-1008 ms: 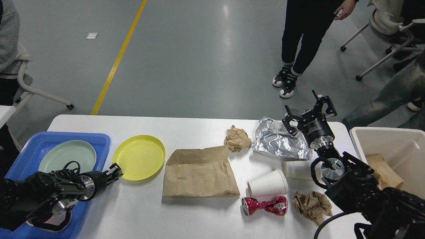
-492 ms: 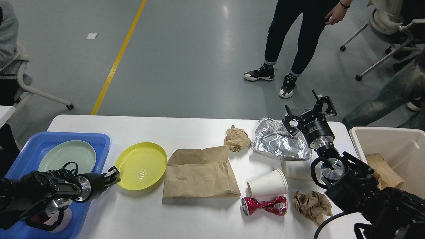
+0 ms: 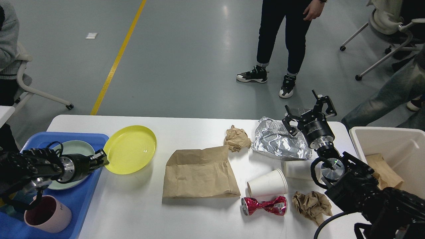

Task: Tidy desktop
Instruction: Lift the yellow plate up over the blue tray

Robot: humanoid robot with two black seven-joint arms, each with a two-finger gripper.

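At left edge of the desktop (image 3: 139, 212), left gripper (image 3: 100, 158) pinches the near-left rim of the yellow plate (image 3: 130, 149), fingers narrow and clamped on the rim as far as this small dark end lets me judge. Plate sits tilted, lifted off the white surface, its left edge just beside or slightly over the right wall of the blue tray (image 3: 87, 196). Key relation: tray lies directly left of the held plate, and inside it the pale green plate (image 3: 63, 149) lies right under the left arm, so the stack target is close, leftward and slightly toward the robot. A pink mug (image 3: 46, 215) stands in the tray's near corner, apart from the green plate. Left arm is clearly the nearer one for this step; likely next is carrying the yellow plate over the tray wall onto the green one. Right gripper (image 3: 308, 111) hovers at the far right edge over the foil sheet (image 3: 279, 144), fingers spread wide, holding nothing. Trash remains on the desktop: brown paper bag (image 3: 199, 174), two crumpled paper balls (image 3: 237, 137), (image 3: 312, 204), paper cups (image 3: 269, 182), crushed red can (image 3: 264, 205). Beige bin (image 3: 358, 142) stands right of the table, nearest the right arm.
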